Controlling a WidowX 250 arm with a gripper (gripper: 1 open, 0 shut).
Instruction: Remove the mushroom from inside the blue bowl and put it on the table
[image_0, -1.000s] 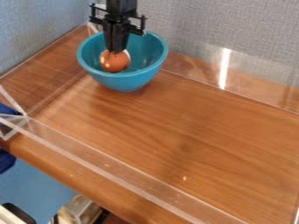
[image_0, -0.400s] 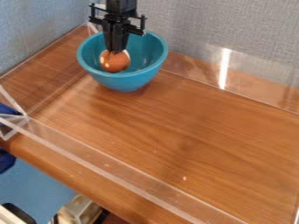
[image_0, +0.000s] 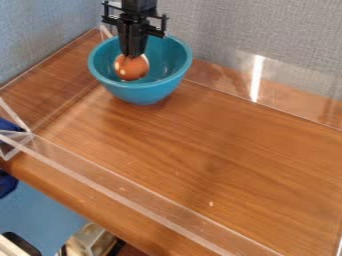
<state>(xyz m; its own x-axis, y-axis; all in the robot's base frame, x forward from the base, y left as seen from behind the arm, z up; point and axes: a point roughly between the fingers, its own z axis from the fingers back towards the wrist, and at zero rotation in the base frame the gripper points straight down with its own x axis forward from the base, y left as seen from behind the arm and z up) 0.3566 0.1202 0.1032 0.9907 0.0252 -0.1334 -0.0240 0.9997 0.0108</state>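
The blue bowl (image_0: 142, 72) stands at the back left of the table (image_0: 214, 140). Inside it lies the mushroom (image_0: 130, 68), its orange-brown cap showing. My black gripper (image_0: 132, 56) reaches straight down into the bowl, its narrow fingers together right on top of the mushroom. The fingertips touch or clasp the cap's upper edge; the contact itself is too small to make out. The mushroom's stem is hidden.
Low clear acrylic walls (image_0: 120, 190) edge the tabletop at the front, left and right. A grey fabric wall (image_0: 254, 25) rises behind the bowl. Wide wood surface stretches to the right and front of the bowl.
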